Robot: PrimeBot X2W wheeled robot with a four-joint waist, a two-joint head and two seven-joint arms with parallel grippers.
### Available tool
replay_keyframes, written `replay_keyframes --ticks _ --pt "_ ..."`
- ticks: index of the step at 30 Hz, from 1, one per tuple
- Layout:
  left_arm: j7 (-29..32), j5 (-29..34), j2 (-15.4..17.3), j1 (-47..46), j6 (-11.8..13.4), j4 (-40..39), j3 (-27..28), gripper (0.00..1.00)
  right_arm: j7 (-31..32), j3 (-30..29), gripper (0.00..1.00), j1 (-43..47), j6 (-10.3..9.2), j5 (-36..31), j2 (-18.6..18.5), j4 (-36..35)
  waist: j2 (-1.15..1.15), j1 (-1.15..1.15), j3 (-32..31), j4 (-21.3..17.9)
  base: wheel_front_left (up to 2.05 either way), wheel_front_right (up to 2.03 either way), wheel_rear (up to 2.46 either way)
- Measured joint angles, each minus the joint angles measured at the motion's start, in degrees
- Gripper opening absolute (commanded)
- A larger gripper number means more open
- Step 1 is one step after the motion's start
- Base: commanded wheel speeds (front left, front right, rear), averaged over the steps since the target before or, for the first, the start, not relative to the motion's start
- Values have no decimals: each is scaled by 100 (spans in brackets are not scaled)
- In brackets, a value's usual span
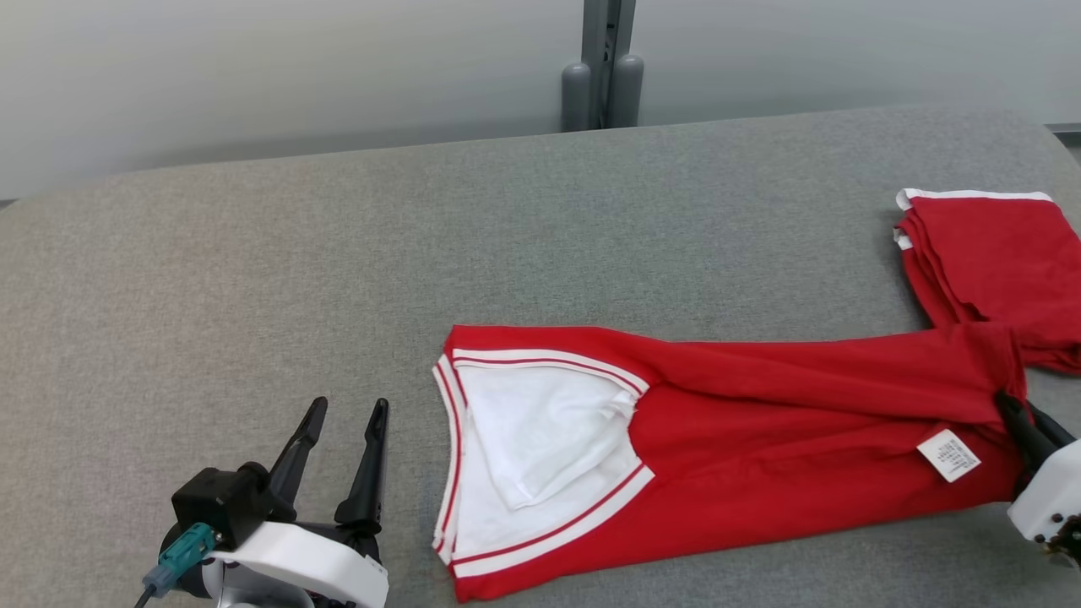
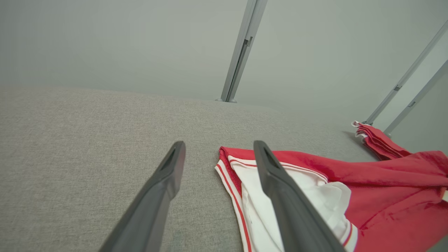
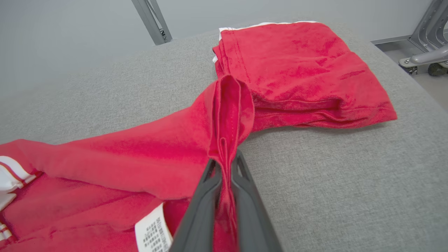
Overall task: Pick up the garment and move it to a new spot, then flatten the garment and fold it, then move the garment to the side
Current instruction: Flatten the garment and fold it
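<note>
Right wrist view: red garment [image 3: 140,154] lies stretched across the grey tabletop [image 1: 338,253], its far end against a folded red pile [image 3: 301,70]. Right gripper [image 3: 225,162] jaws clenched on a bunched fold. Left gripper [image 1: 350,405] jaws released, beside the white-trimmed end [image 1: 540,439]. Best to lift clear of the pile before carrying.

The pinched fold of the garment [image 1: 760,422] is visible between the right gripper's [image 3: 224,164] closed fingers. Past them it screens part of the folded red pile [image 1: 996,253], which the head view's right edge cuts off. Beside that gripper, the label's [image 1: 948,454] print is too small to read. The left gripper's [image 2: 218,147] right finger [image 2: 280,189] covers part of the white lining [image 2: 325,199].
</note>
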Motion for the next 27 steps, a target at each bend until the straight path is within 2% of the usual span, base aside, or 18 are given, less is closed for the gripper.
replay_keyframes --ticks 5,12,21,27 --pt "-54 51 3 -14 11 49 -3 100 200 -308 0 194 0 44 32 -291 0 0 -71 -72 0 0 0" --pt "-163 153 10 -48 85 194 14 100 437 -457 0 419 -1 2 269 -724 0 0 -176 -46 0 0 0" --pt "-270 220 63 -47 157 397 189 100 923 -380 0 584 -2 337 548 -1747 0 0 -225 189 0 0 0" --pt "-321 222 -18 -42 132 516 249 100 1416 -250 0 671 -2 662 833 -2564 0 0 -236 480 0 0 0"
